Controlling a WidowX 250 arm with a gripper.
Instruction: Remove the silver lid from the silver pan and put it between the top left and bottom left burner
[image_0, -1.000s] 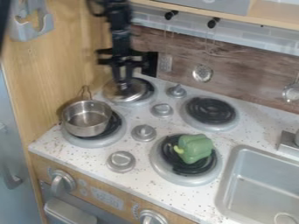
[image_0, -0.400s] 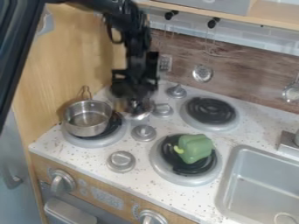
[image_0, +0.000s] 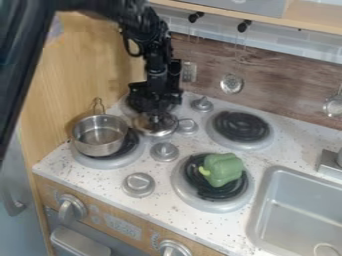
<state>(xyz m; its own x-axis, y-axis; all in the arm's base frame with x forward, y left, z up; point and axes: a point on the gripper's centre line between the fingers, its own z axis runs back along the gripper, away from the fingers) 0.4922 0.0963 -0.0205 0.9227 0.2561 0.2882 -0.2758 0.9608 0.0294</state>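
The arm comes in from the upper left, and its black gripper (image_0: 156, 116) hangs down right over the silver lid (image_0: 152, 131), its lower end at the lid's middle. Whether the gripper is wide, narrow or closed on the lid's top, I cannot tell. The lid sits between the top left burner (image_0: 133, 113) and the bottom left burner (image_0: 132, 151), toward their right side, close to a silver knob (image_0: 188, 126). It looks about level; whether it touches the tabletop (image_0: 184, 211) is hard to tell.

The silver pan (image_0: 99, 141) stands upright and uncovered on the bottom left burner, just beside the lid, its wire handle (image_0: 98, 105) pointing to the back. The 4 silver knobs on the tabletop make a slanting row between the left and right burners. A green toy pepper (image_0: 224, 169) lies on the bottom right burner (image_0: 208, 205), and behind that is the top right burner (image_0: 240, 126) with its black coil. The sink (image_0: 291, 212) is at the right, and part of a faucet (image_0: 329, 162) shows at its back edge. At the back, 3 utensils hang before the wall, among them a round slotted spoon (image_0: 232, 84). On the front panel are 2 larger knobs.
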